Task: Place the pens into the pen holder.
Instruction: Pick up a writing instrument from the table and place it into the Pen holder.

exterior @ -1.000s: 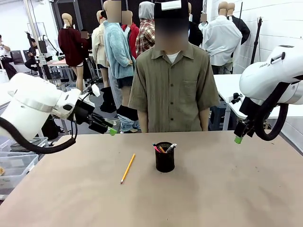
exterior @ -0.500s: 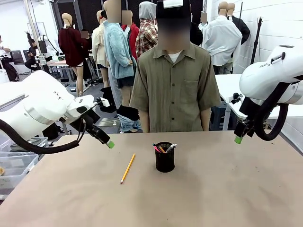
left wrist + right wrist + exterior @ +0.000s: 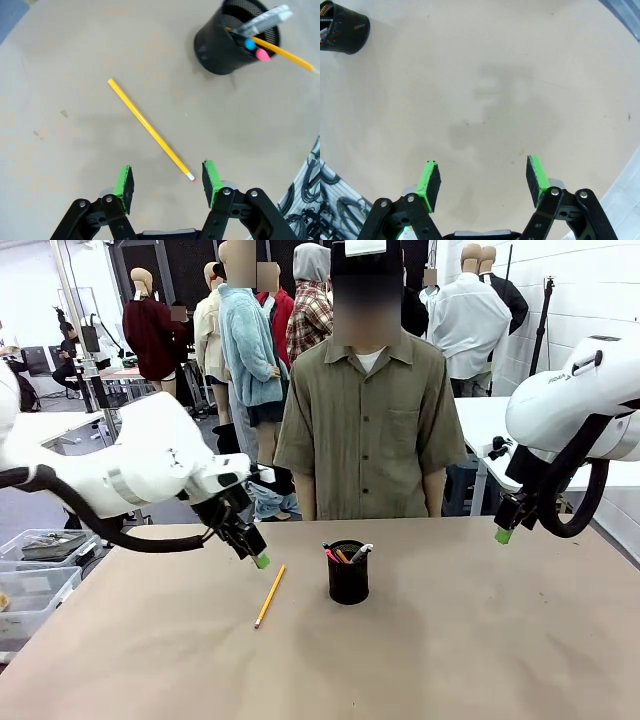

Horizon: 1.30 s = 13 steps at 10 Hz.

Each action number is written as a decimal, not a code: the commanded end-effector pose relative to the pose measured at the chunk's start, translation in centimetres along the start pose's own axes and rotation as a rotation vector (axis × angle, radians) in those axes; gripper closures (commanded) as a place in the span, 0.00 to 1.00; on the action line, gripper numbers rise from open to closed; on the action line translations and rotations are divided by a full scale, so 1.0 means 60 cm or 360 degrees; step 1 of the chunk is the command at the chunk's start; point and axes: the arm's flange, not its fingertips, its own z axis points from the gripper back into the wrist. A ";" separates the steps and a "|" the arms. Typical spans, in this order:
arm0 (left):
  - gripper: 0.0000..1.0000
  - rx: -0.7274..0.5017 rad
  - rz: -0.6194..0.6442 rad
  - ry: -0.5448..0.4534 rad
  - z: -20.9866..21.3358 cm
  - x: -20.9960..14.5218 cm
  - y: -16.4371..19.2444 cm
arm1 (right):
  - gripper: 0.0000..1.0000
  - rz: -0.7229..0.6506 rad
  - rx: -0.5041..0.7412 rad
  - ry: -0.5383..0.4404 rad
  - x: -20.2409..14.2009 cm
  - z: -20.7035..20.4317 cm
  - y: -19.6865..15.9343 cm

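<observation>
Open and empty, the left gripper is hovering over the thin yellow wooden pencil: light, stiff, likely to roll, probably best pinched mid-shaft.

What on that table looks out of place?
One yellow pencil lies flat on the table beside the black pen holder, while the other pens stand inside it. Nothing looks spilled or damaged.

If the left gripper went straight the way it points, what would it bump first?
Probably the yellow pencil: its eraser end lies ahead of the open left gripper. Depth unclear, maybe table.
</observation>
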 end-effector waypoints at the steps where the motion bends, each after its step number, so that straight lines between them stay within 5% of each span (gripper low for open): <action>1: 0.28 0.0126 0.0065 0.0120 -0.029 0.050 -0.008 | 0.14 0.0021 -0.0040 0.0000 -0.004 -0.004 -0.002; 12: 0.28 0.0223 0.0235 0.0260 -0.165 0.063 0.003 | 0.14 0.0021 -0.0040 0.0000 -0.004 -0.004 -0.002; 13: 0.42 0.0265 0.0249 0.0274 -0.166 0.061 0.006 | 0.14 0.0021 -0.0040 0.0000 -0.004 -0.004 -0.002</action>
